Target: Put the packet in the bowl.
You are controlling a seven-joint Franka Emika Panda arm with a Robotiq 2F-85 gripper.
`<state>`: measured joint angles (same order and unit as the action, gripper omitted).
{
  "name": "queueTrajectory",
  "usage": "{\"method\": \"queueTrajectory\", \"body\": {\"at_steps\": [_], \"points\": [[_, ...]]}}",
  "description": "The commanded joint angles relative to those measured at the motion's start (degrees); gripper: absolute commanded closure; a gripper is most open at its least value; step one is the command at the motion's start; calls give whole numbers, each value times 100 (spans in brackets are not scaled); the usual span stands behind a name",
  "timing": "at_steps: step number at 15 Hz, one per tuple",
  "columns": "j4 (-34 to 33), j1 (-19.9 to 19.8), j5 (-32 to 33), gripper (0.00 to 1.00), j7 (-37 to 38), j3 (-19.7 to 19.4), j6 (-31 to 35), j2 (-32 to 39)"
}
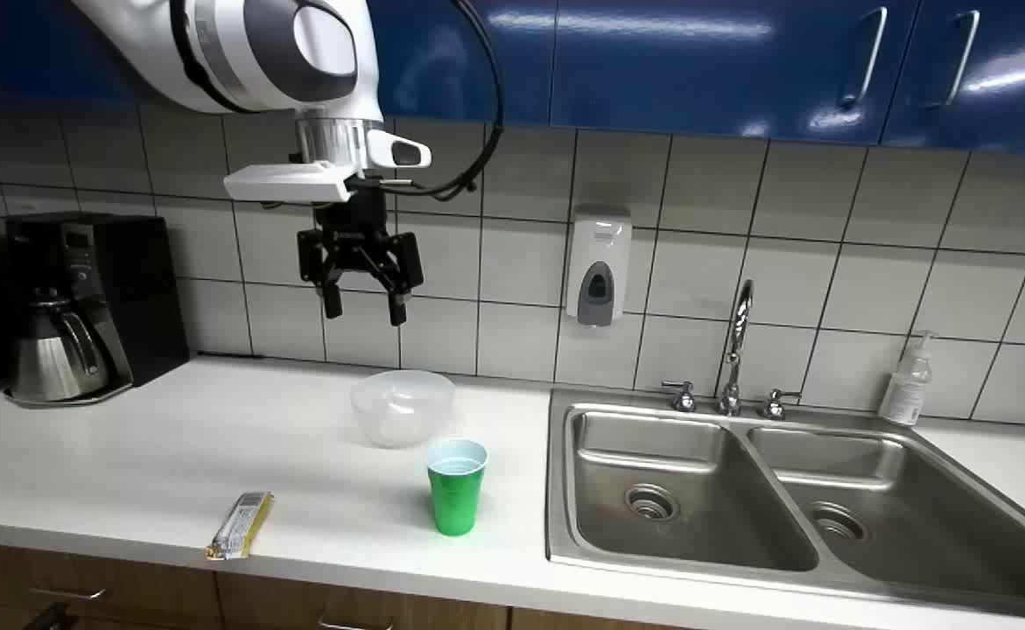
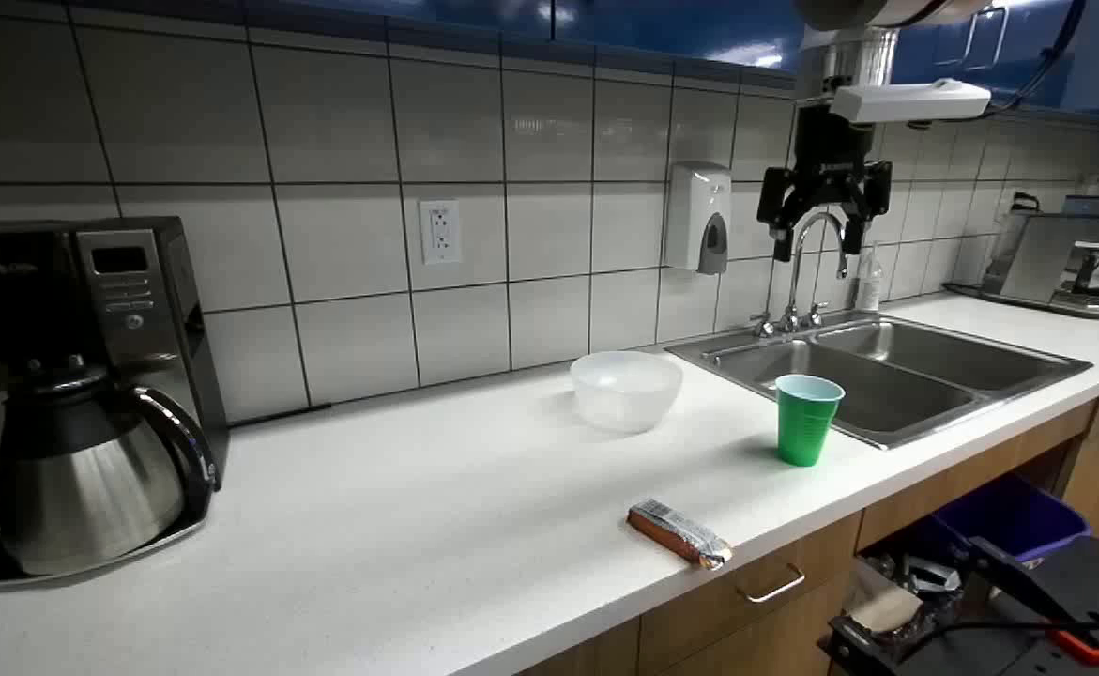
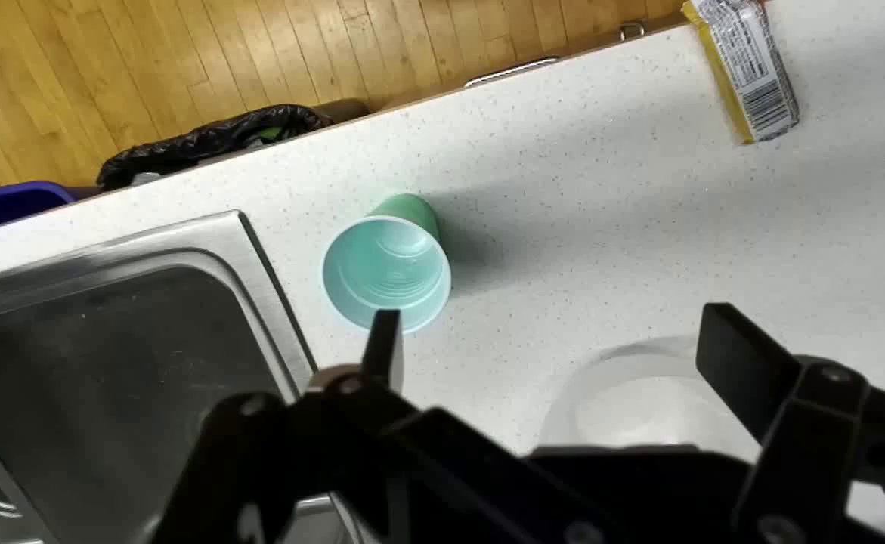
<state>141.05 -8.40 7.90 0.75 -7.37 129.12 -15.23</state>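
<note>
At left, a black coffee machine (image 1: 131, 280) carries pale lettering too blurred to read; its steel carafe (image 1: 59, 367) hides its contents. Next comes the packet (image 1: 241, 527), lying on the worktop (image 1: 144, 437) with one end reaching the front edge, well apart from the bowl (image 1: 403, 409). In the wrist view its silvery-white face shows a barcode (image 3: 765, 108) and print too fine to read, with yellow along one side. Above the worktop hangs the end effector (image 1: 365, 317), released, its fingers spread wide; lettering on its body is too small to read. The bowl stands upright lower down, near the tiled wall (image 1: 521, 262), translucent plastic and glare showing inside. In front of it stands the green cup (image 1: 456, 490), upright; the wrist view shows its pale blue, ridged inside. A white dispenser (image 1: 599, 262) on the wall bears faint print, illegible here. The steel sink (image 1: 559, 490) has two basins, each showing a drain (image 1: 651, 502). Behind it, at right, a pump bottle (image 1: 908, 385) wears a label too small to read.
</note>
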Motion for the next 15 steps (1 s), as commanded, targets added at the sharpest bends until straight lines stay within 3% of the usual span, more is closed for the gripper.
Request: {"method": "queueTrajectory", "body": {"at_steps": [1, 7, 15], "points": [[-7, -13, -6, 0, -5, 13, -10, 7], [20, 6, 11, 0, -12, 33, 68, 28], [63, 345, -16, 0, -3, 292, 559, 584]]}}
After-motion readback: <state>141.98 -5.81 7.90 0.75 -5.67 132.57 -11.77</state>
